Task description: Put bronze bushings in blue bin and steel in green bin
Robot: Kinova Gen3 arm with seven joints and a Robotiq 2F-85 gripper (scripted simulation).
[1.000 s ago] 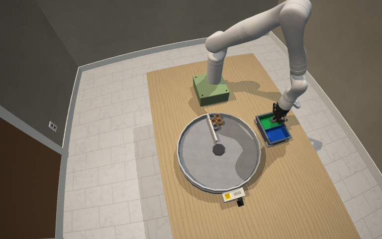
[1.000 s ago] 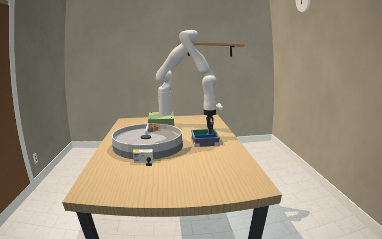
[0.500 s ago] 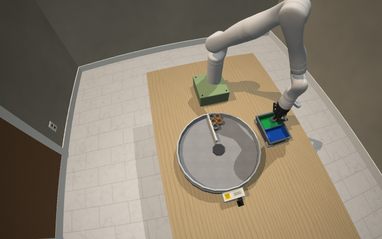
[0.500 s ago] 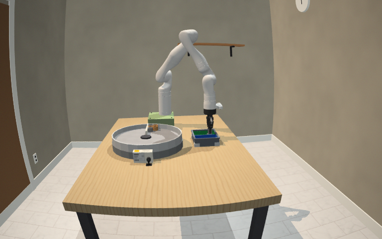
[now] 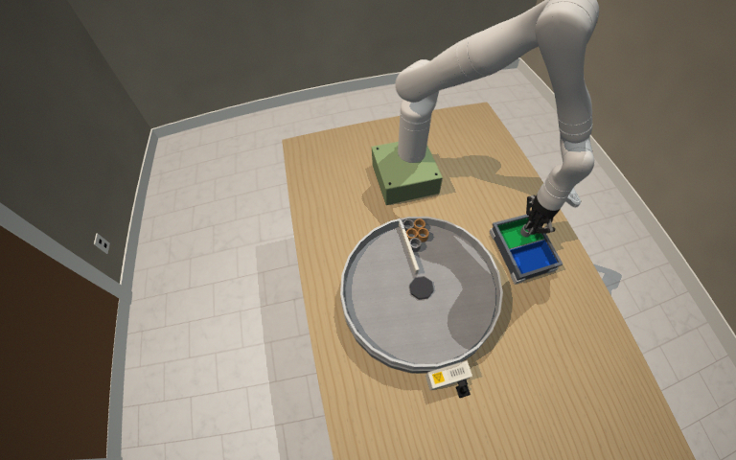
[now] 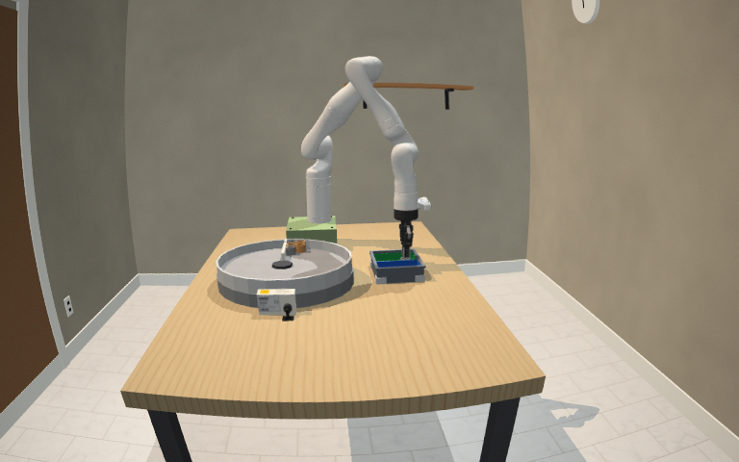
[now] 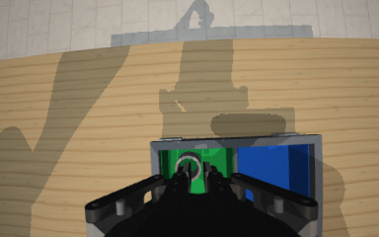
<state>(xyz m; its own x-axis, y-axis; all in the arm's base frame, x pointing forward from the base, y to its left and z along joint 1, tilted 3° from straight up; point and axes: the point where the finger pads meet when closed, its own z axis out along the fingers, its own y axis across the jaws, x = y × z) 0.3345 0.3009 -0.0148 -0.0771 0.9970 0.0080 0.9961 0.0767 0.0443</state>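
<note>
Between the green bin's point(image 5: 512, 237) point(image 6: 385, 256) point(image 7: 220, 159) edges hangs the claw point(image 5: 529, 230) point(image 6: 405, 256) point(image 7: 196, 170).

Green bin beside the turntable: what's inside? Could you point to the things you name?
One grey metal bushing point(image 5: 525, 231) point(image 7: 177, 167) shows in or just above the green bin point(image 5: 509, 233) point(image 6: 387, 256) point(image 7: 222, 159). The black gripper point(image 5: 537, 232) point(image 6: 405, 256) point(image 7: 196, 170) partly covers both; whether it grips the bushing, and what lies beneath, can't be told.

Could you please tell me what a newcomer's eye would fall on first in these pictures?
Probably the big white arm, arching from its green base block down to the bright green-and-blue double bin beside the turntable. Next would come the wide, round grey turntable itself, with orange-brown and grey bushings bunched against a pale bar near its rim on the arm-base side.
</note>
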